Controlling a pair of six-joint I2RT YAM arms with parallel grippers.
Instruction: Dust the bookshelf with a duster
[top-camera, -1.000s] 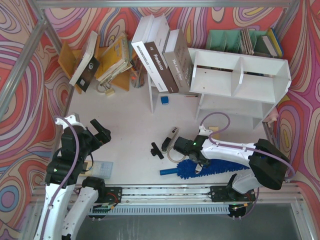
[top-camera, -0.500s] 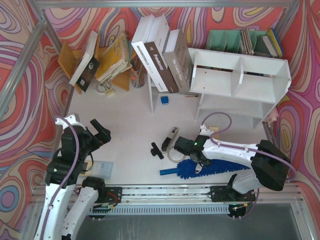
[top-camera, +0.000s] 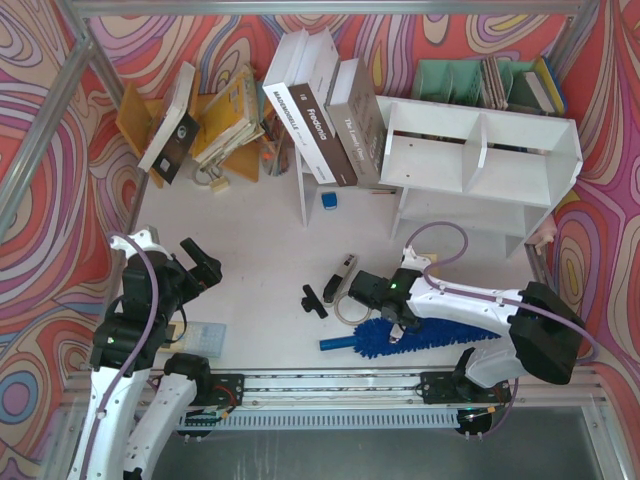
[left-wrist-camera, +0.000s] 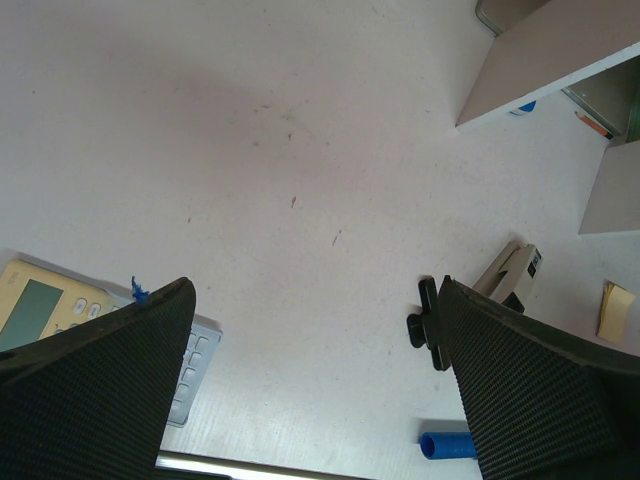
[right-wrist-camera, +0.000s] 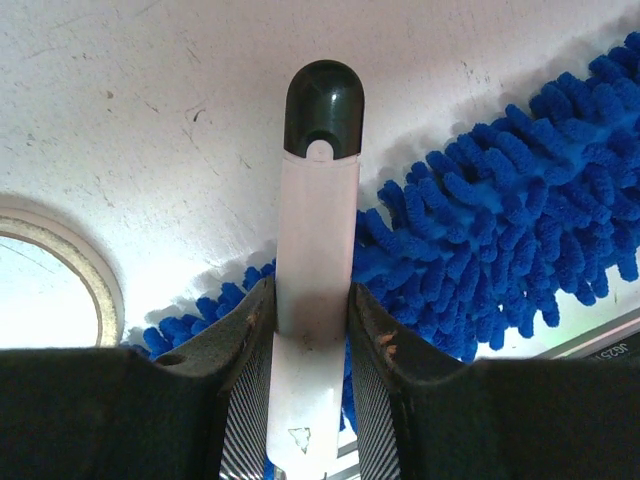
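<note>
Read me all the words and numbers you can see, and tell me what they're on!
"fre..." - big white word on the dark book spine; the rest is too blurred.
"J025" - roughly, on a cut-off label at the right wrist view's edge.
White book spine, grey book spine, calculator keys: too small or blurred.
White tool in the right gripper: no words.

walls (top-camera: 40, 330): swirled multicolour pattern | tabletop (top-camera: 250, 230): white, lightly scuffed | frame (top-camera: 300, 7): bare metal rails | light: even

Overhead, the right arm (top-camera: 465, 300) hides much of the fluffy bright-blue microfibre duster (top-camera: 372, 342). In the right wrist view, the slim white black-capped tool (right-wrist-camera: 318, 230) runs off-frame at six o'clock.
</note>
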